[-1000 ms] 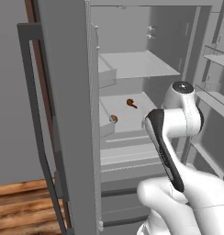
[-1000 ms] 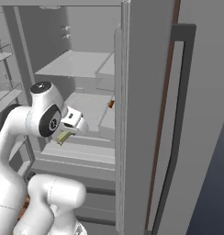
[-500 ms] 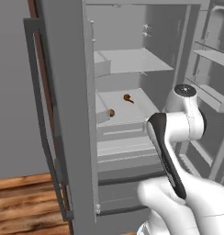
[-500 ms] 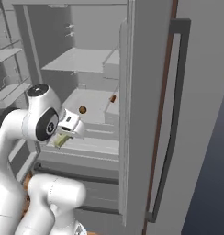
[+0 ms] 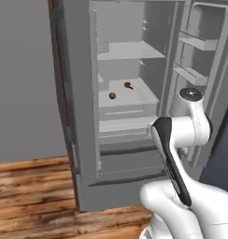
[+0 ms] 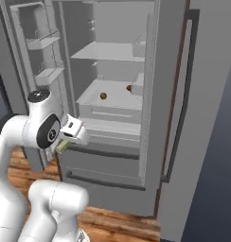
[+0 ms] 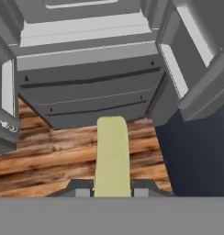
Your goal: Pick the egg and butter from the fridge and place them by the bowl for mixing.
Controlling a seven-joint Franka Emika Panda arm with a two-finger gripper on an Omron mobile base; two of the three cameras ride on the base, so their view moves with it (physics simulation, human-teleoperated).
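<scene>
Gripping the butter (image 7: 112, 156) lengthwise, your claw (image 7: 112, 190) is closed on it in front of the fridge (image 5: 134, 116), clear of the drawers for carrying. Beyond, two brown things (image 5: 112, 95) sit on its middle shelf (image 5: 130, 99).

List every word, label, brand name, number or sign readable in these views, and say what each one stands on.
None: no readable text anywhere.
The fridge, with its doors, shelves and drawers, is plain grey and white, with no badge.
The butter in the end effector is bare pale yellow-green, with no wrapper print.
The robot arm carries no lettering.
</scene>
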